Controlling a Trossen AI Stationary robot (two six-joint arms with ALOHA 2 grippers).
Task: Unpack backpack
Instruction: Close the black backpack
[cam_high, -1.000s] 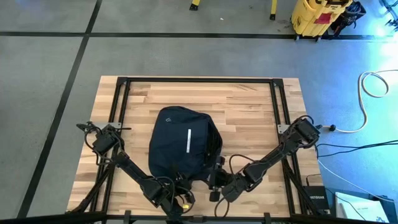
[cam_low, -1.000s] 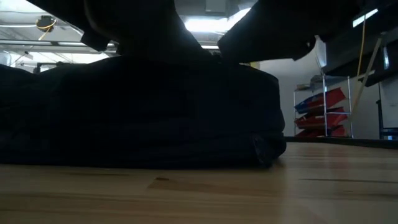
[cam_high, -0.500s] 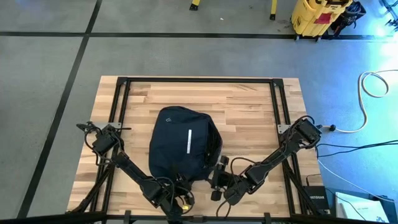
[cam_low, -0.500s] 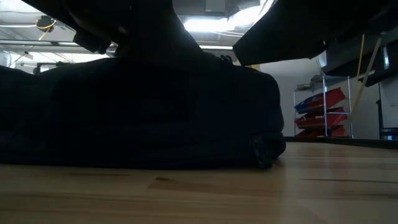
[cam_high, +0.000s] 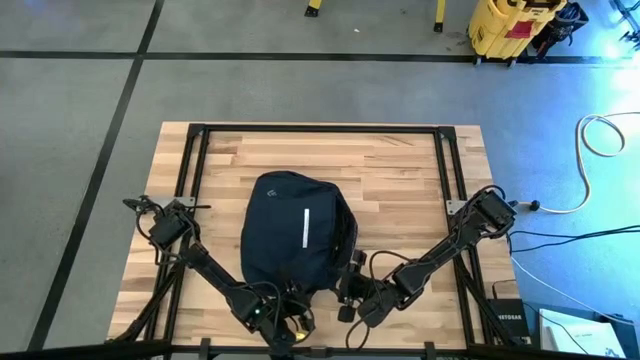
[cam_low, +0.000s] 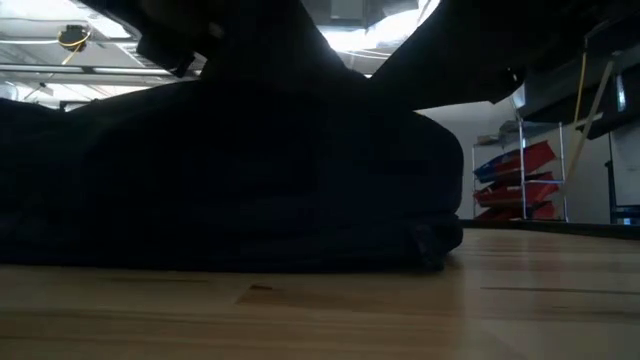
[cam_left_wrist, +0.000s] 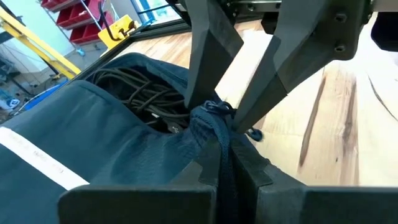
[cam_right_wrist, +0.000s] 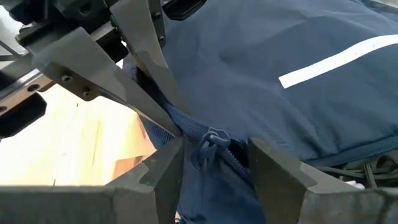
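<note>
A: How many things are on the wooden plank table (cam_high: 400, 170)?

B: 1 task item: 1 large soft dark navy fabric backpack (cam_high: 295, 235) with 1 short white stripe (cam_high: 304, 228) and 1 small white logo (cam_high: 276, 191). It lies flat near the table's middle, a little toward the front edge. There are also 2 dark arms, 1 from each side, meeting at the bag's near end.

A: And the claws?

B: The left claw (cam_left_wrist: 219, 127) has its fingers pressed together, pinching a bunched fold of the bag's navy fabric beside the zip. The right claw (cam_right_wrist: 211, 155) sits just opposite it, fingers partly spread on either side of 1 small zipper pull (cam_right_wrist: 213, 139). Whether those fingers actually squeeze the pull, I cannot tell.

A: Anything inside the bag?

B: The left wrist view shows the opening gaping, with a tangle of black cable (cam_left_wrist: 140, 93) inside. I can't count the cables, and whatever lies deeper is hidden.

A: What else is hard to make out?

B: In the low view the bag is only a dark mound (cam_low: 230, 170) filling most of the frame, and the arms above it are black shapes cut off at the top. From the high view both claws are mostly lost against the dark bag.
</note>
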